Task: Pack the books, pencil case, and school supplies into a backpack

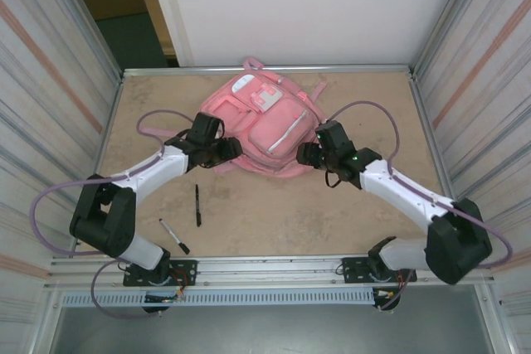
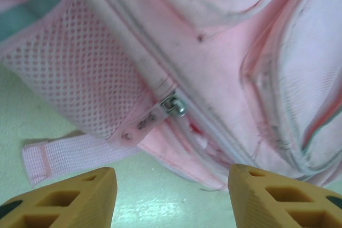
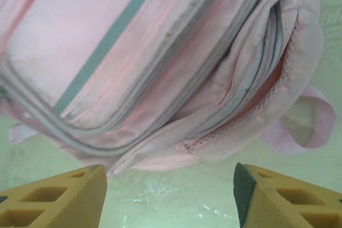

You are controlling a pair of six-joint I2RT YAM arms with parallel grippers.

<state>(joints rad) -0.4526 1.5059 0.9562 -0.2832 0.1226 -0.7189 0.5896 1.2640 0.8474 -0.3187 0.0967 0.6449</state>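
At the near left corner of the pink backpack [image 1: 265, 122], the left pincer [image 2: 173, 185] stands open. Its two yellow fingers [image 2: 64, 198] are well apart, with nothing between them but bare desk [image 2: 160, 209]. Just past the tips runs the bag's lower edge, where a metal zip pull [image 2: 175, 105] sits at the end of a zip beside a mesh side pocket [image 2: 80, 73]. A short end of pink webbing [image 2: 64, 156] lies flat on the desk there. Across the bag, at its near right corner, the right pincer [image 3: 171, 180] is also spread wide and holds nothing. Its tips are close to the fabric but apart from it, facing a front pocket [image 3: 80, 41] crossed by a grey-green stripe [image 3: 107, 41]. A pink strap loop [image 3: 315, 126] curls off to the right. From above, the backpack lies front-up in the far middle of the desk, its top toward the back wall, with one arm reaching in from each side. A black pen and a white one with a black end lie on the desk well apart from the bag, near the left arm. One points almost straight away from the robot. The other lies slanted, closer to the left arm's base.
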